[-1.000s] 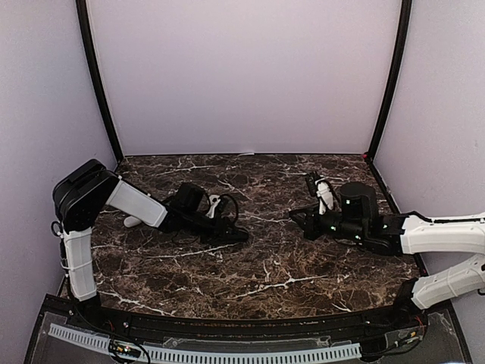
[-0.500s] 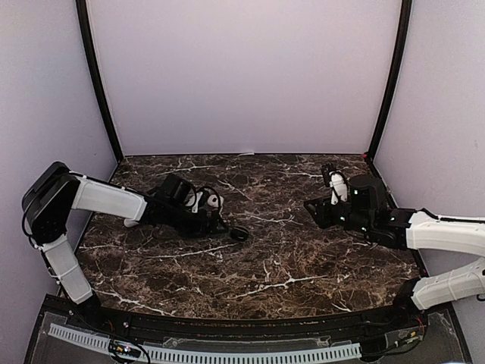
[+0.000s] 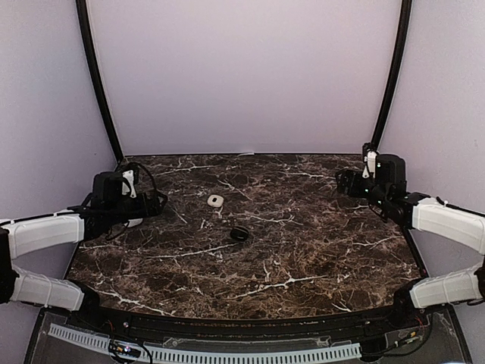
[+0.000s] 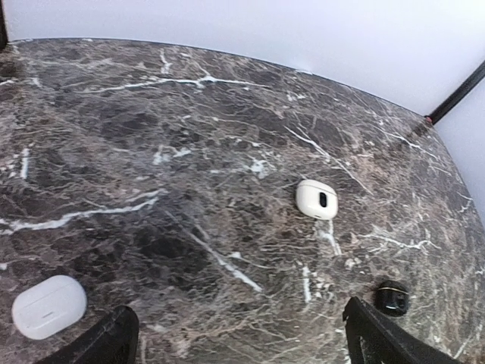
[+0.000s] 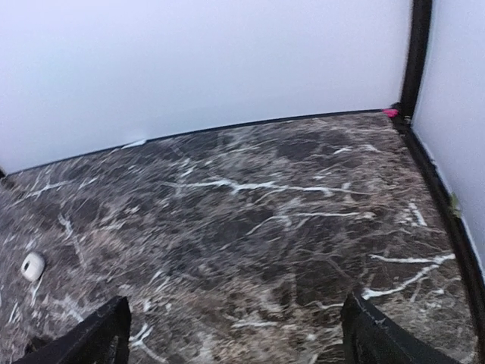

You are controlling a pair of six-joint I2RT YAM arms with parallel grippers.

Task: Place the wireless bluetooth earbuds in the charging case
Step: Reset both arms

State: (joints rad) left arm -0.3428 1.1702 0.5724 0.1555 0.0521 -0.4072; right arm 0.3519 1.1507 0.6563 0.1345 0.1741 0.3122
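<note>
No earbuds show in any view. A white charging case [image 4: 47,305] with its lid shut lies at the left, just ahead of my left gripper [image 4: 239,343]; it appears as a white charging case [image 3: 135,222] in the top view. A smaller white rounded case with a dark oval mark [image 4: 316,199] sits mid-table, also seen as a small white case [image 3: 215,201] from above. A small black round piece [image 3: 239,233] lies near it. My left gripper [image 3: 151,203] is open and empty. My right gripper [image 3: 342,182], by the right wall, is open and empty above bare marble.
The dark marble table [image 3: 303,250] is ringed by pale walls with black corner posts [image 3: 95,76]. The right wrist view shows the right wall post [image 5: 417,53] and the small white case [image 5: 32,265] far to the left.
Both arms have drawn back from the table's middle to their own sides. Both grippers have opened. The black piece and the small white case now lie uncovered mid-table.
</note>
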